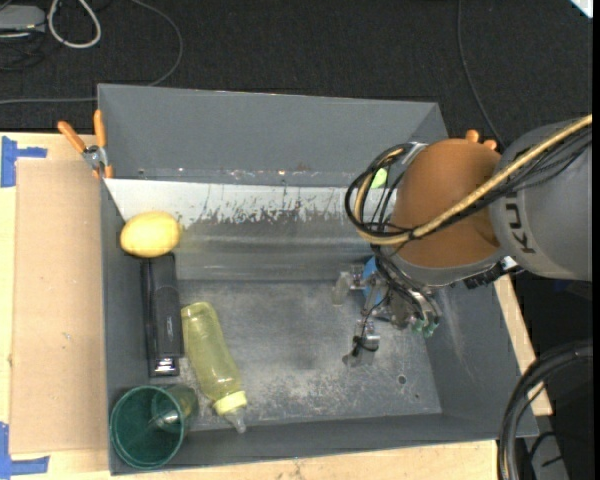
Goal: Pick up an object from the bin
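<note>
My gripper (355, 315) hangs low over the bare grey floor in the right half of the bin. It looks open, and I see nothing between its fingers. The loose things all lie well to its left. Nearest is a clear yellowish bottle (212, 356), lying slanted with its cap toward the front wall. Beside the bottle, a long black stapler-like bar (162, 318) runs along the left wall. A yellow lemon-shaped thing (150, 235) rests in the far left corner.
A dark green cup (147, 426) stands in the front left corner, close to the bottle's cap. The arm with its orange cover and looped cables hangs over the bin's right side, hiding the back part of the right wall.
</note>
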Controlling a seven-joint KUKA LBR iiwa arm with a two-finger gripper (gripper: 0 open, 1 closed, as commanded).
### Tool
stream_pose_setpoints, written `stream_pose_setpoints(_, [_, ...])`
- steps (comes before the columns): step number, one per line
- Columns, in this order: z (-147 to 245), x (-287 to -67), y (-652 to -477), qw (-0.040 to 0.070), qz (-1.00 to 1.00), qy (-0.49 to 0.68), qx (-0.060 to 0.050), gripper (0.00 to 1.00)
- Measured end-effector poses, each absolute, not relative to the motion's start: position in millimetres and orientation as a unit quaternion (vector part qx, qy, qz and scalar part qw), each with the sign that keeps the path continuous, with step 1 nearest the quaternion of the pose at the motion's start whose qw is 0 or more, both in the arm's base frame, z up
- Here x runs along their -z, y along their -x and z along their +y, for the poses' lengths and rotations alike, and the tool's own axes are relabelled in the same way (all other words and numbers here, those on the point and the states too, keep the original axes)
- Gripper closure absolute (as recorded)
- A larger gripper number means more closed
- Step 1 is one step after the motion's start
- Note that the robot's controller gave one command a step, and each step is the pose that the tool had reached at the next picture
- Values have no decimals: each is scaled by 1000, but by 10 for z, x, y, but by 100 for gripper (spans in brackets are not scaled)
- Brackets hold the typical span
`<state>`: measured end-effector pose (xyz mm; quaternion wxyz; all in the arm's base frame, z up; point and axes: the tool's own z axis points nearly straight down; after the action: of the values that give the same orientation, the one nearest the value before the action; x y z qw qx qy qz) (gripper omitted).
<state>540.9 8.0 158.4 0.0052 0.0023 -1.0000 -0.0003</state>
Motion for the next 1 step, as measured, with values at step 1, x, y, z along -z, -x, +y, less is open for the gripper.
stream_pose_setpoints(1, [79,-1626,-5427,1,-1000,-2,0,0])
